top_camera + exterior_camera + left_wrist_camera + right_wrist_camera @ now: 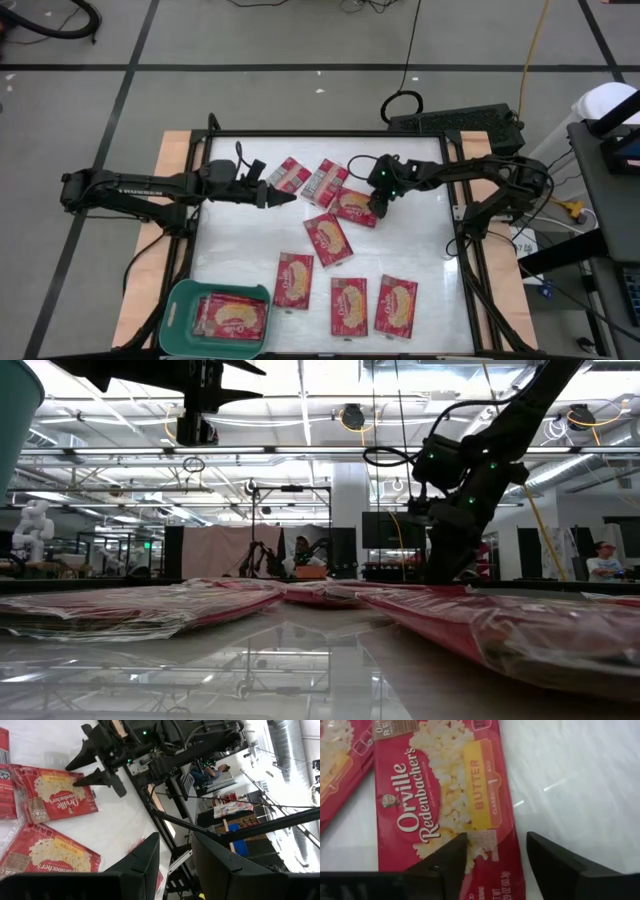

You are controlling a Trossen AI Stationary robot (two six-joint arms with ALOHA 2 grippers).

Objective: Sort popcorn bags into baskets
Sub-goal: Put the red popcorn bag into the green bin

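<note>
The right arm reaches in from the table's right edge, wrist bent down, its right gripper (pixel 496 854) low at the far middle, fingers parted. The left arm stretches level from the left edge; its left gripper (pixel 282 196) hangs raised, fingers slightly apart.

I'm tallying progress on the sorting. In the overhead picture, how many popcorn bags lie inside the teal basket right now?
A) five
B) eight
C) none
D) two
D: the high view shows two popcorn bags overlapping inside the teal basket at the table's near left corner, while the other bags lie loose on the white tabletop.
</note>
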